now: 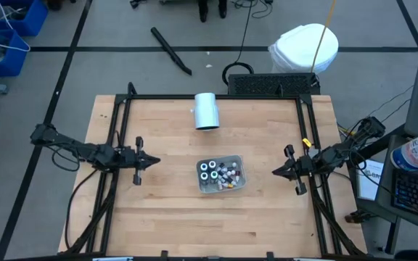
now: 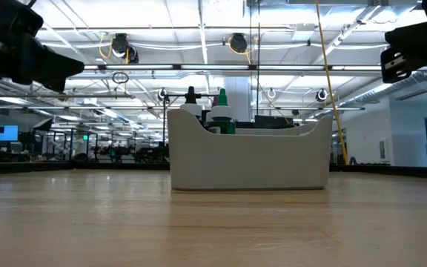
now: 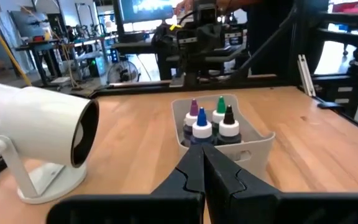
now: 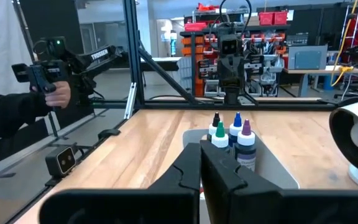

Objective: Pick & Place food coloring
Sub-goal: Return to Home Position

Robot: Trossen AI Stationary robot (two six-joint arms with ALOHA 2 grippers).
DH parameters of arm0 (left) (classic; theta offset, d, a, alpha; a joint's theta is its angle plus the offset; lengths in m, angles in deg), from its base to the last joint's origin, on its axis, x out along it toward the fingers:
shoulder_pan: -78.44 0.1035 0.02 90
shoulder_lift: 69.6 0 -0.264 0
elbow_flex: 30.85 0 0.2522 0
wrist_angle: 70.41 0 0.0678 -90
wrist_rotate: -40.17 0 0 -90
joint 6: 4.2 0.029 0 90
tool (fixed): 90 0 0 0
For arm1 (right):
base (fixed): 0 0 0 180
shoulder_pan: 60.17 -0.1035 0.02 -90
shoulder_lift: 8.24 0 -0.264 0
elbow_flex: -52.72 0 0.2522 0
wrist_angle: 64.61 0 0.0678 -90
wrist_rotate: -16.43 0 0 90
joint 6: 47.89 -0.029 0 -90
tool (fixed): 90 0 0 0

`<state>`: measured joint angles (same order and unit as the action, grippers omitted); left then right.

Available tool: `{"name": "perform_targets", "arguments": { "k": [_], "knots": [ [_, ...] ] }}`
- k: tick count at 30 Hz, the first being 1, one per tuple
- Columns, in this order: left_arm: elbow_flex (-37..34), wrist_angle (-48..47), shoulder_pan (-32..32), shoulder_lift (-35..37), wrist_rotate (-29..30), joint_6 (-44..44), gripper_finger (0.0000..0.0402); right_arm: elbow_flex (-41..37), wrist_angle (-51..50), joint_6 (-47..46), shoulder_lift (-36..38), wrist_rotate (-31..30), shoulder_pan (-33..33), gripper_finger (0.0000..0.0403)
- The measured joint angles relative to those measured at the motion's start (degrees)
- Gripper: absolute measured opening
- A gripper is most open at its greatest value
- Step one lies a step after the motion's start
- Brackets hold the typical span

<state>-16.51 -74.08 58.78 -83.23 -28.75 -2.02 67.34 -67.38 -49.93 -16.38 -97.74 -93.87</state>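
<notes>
**Food coloring bottles in the grey bin, both grippers at the table's sides**

The food coloring bottles (image 1: 220, 174) stand packed together inside the grey bin (image 2: 250, 159), which sits at about the middle of the wooden table (image 1: 173, 217), well clear of all four edges. From above their caps show as a tight cluster of white, teal-ringed, red and yellow dots. The left wrist view picks out four pointed tips rising above the bin's rim: a purple-tipped bottle (image 3: 193, 113), a green-tipped bottle (image 3: 220, 107), a blue-tipped bottle (image 3: 201, 126) and a black-tipped bottle (image 3: 228, 123), each upright.

The left gripper (image 1: 153, 161) hangs above the table near its left edge, pointing at the bin, its two fingers pressed together with nothing between them. The right gripper (image 1: 276, 172) mirrors it near the right edge, also aimed at the bin, fingers likewise pressed together and empty. Both are well apart from the bin and touch no bottle.

A white cylinder on a stand (image 1: 206, 110) rests near the edge that runs along the top of the high view, roughly at that edge's midpoint, lying on its side with its open end facing the bin.

Beyond the table's frame, the right wrist view catches a person's hand (image 4: 59, 93) around a dark handle (the sleeve is dark too)
</notes>
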Motion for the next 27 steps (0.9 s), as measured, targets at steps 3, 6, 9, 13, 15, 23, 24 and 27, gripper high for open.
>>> {"name": "perform_targets", "arguments": {
  "k": [3,6,9,13,15,23,24,27],
  "knots": [
    [0.0,0.58,0.0,0.02,-0.04,-0.42,0.0001,0.0,0.1,-0.34,0.0,-0.04,0.0,0.0],
    [0.0,0.61,0.0,0.04,-0.04,-0.66,0.0001,0.0,0.23,-0.34,0.0,-0.03,0.0,0.0],
    [0.0,0.47,0.0,0.04,-0.04,-1.03,0.0001,0.0,0.61,-0.94,0.0,-0.02,0.0,0.0],
    [0.0,0.45,0.0,0.04,-0.04,-1.27,0.0002,0.0,1.04,-1.41,0.0,-0.02,0.0,0.0],
    [0.0,0.45,0.0,0.04,-0.05,-1.3,0.0001,0.0,1.19,-1.41,0.0,-0.02,0.0,0.0],
    [0.02,-0.88,0.0,0.04,0.95,-2.37,0.002,0.0,1.19,-1.33,0.0,-0.02,0.0,0.0],
    [0.02,-1.14,0.0,0.04,1.31,-2.39,0.002,0.0,1.21,-0.94,0.0,-0.02,0.0,0.0],
    [0.02,-1.1,0.0,0.04,1.56,-2.43,0.0017,0.0,1.12,-0.38,0.0,0.04,0.01,0.0]
  ]
}}
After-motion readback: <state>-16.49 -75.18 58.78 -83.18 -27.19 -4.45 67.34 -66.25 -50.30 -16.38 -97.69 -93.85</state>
